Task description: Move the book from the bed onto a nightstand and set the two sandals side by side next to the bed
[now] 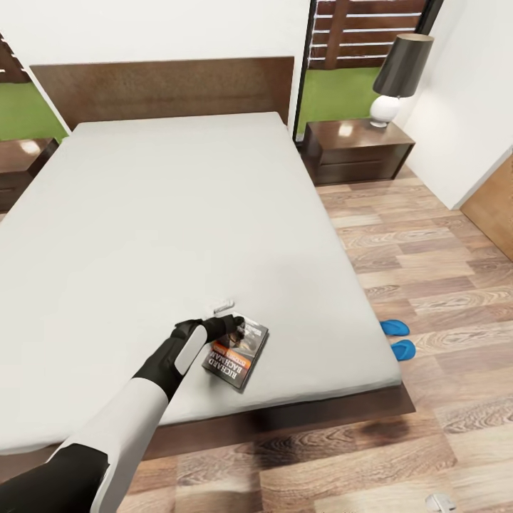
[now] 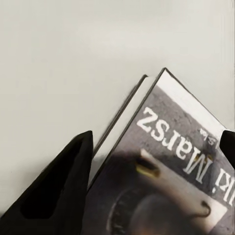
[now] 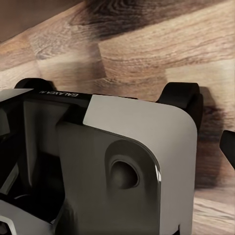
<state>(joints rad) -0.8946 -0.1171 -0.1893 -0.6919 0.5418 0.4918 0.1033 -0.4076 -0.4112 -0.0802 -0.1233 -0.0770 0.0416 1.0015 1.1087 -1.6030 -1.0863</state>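
Left hand open astride the Richard Bachman paperback near the bed's foot, two blue sandals on the floor beside, right hand's state unclear.

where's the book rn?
In the head view the book lies on the mattress near the bed's foot edge, right-hand side, with the left claw at its upper corner.

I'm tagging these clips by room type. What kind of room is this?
A bedroom, most likely: a large bed with a bare grey mattress and dark headboard, a low nightstand beside it bearing a lamp, and a wood-plank floor.
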